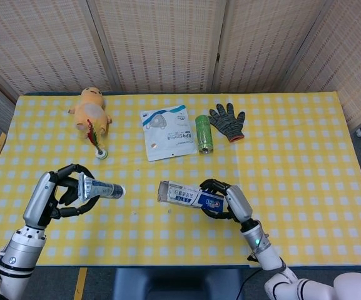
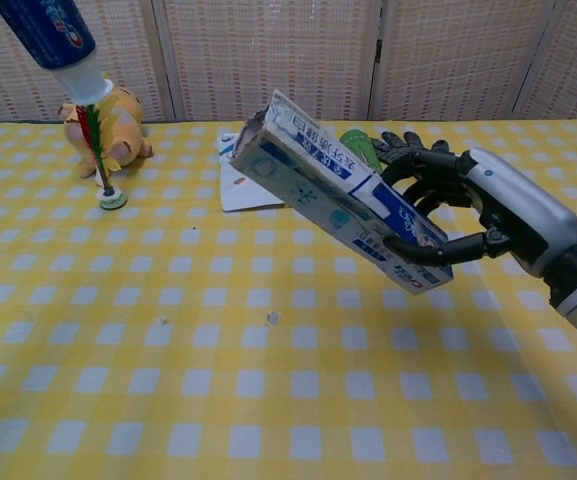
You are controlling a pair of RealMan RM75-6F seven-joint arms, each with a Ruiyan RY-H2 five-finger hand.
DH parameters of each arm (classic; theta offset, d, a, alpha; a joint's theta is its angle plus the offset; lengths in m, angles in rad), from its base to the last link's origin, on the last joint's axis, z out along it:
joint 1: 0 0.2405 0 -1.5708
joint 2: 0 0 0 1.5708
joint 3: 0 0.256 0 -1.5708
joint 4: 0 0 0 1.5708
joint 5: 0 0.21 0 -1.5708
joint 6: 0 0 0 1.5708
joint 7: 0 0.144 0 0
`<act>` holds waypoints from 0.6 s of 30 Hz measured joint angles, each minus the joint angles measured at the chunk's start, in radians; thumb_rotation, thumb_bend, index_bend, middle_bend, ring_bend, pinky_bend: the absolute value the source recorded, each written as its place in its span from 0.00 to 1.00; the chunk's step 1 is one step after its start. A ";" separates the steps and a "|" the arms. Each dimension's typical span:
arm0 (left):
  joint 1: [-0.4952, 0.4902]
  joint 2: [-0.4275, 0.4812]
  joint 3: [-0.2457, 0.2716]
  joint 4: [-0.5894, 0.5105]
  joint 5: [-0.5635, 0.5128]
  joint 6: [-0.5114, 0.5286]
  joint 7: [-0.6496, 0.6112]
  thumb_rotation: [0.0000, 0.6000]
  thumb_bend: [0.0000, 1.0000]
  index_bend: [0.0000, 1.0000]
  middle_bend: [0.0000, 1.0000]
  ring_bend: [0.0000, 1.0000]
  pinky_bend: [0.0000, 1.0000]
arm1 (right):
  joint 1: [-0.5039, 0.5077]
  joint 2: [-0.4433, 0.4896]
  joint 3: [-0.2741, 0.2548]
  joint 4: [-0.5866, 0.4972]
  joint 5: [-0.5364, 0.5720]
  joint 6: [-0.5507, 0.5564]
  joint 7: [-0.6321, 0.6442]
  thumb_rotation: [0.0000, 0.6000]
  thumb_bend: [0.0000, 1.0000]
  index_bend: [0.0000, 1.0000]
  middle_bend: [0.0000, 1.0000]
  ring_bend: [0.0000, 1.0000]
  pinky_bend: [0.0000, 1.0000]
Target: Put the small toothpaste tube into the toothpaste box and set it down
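Note:
My left hand (image 1: 62, 190) grips the small blue and white toothpaste tube (image 1: 102, 187) with its white cap pointing right; in the chest view the tube (image 2: 56, 38) shows at the top left, cap down. My right hand (image 1: 227, 199) holds the long toothpaste box (image 1: 183, 195) lifted off the table, its far end pointing left toward the tube. From the chest camera the box (image 2: 333, 204) tilts up to the left, gripped near its lower right end by that right hand (image 2: 468, 210). A gap separates cap and box end.
At the back of the yellow checked table (image 1: 293, 156) lie a plush toy (image 1: 91, 107), a feather shuttlecock (image 1: 97, 145), a mask packet (image 1: 167, 132), a green can (image 1: 203, 133) and a grey glove (image 1: 228, 120).

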 measured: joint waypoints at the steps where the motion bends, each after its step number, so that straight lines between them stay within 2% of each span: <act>1: -0.003 -0.005 0.001 0.000 0.006 0.000 0.012 1.00 0.52 0.82 1.00 1.00 1.00 | 0.002 -0.004 0.000 -0.005 -0.002 0.002 0.002 1.00 0.31 0.47 0.36 0.42 0.47; 7: -0.028 -0.067 0.013 -0.001 0.034 -0.009 0.048 1.00 0.52 0.81 1.00 1.00 1.00 | 0.022 -0.049 0.003 -0.012 0.002 -0.010 0.038 1.00 0.31 0.47 0.36 0.42 0.47; 13: -0.046 -0.066 -0.003 -0.001 -0.003 -0.034 -0.054 1.00 0.52 0.81 1.00 1.00 1.00 | 0.036 -0.086 0.005 0.008 0.004 -0.012 0.071 1.00 0.31 0.47 0.36 0.43 0.47; 18: -0.059 -0.063 -0.018 -0.001 -0.038 -0.047 -0.076 1.00 0.52 0.82 1.00 1.00 1.00 | 0.050 -0.115 0.002 0.021 -0.003 -0.011 0.081 1.00 0.31 0.47 0.36 0.43 0.47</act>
